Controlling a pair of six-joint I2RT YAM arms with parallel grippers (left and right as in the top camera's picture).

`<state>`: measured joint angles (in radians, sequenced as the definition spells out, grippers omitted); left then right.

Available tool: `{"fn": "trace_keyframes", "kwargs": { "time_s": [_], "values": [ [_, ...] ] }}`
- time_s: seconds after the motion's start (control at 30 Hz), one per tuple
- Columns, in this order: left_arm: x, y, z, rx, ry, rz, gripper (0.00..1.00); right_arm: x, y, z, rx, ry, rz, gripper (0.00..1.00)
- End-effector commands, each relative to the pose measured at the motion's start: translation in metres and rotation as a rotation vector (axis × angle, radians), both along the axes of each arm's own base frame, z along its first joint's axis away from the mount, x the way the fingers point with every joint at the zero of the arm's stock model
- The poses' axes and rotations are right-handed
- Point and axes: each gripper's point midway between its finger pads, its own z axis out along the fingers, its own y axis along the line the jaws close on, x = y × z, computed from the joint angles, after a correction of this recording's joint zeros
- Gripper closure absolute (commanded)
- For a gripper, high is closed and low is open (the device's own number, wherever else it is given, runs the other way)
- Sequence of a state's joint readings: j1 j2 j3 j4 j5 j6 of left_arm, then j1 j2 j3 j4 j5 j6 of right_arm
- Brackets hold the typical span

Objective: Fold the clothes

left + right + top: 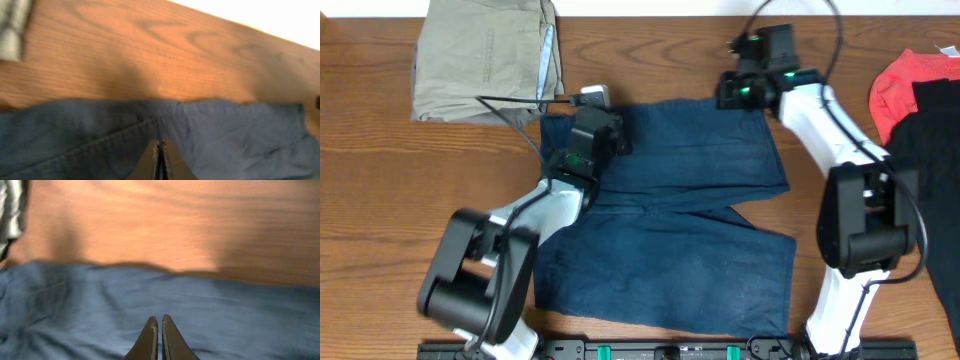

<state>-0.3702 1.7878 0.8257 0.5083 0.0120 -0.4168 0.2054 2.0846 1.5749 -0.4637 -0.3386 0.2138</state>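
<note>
- The shorts [670, 240] lie flat on the table [380, 220], legs pointing to the robot's right, one leg nearer the robot.
- The left gripper [160, 152] and the right gripper [160, 327] sit over the far edge, one towards each end, both pressed together (cloth caught? cannot tell).
- The fabric is dark navy and lightly creased.

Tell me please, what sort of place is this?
Probably a robotics test bench for folding laundry: two robot arms at a wooden table, navy shorts spread between them, a khaki garment lying aside.
</note>
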Motion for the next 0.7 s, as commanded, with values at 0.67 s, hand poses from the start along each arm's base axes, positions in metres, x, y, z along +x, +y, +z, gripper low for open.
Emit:
{"fn": "trace_keyframes", "kwargs": {
  "time_s": [0.67],
  "values": [
    [0.0,0.088,-0.124,-0.018,0.267,0.206,0.94,-0.001,-0.044,-0.068,-0.072,0.141,-0.089,0.96]
  ]
}}
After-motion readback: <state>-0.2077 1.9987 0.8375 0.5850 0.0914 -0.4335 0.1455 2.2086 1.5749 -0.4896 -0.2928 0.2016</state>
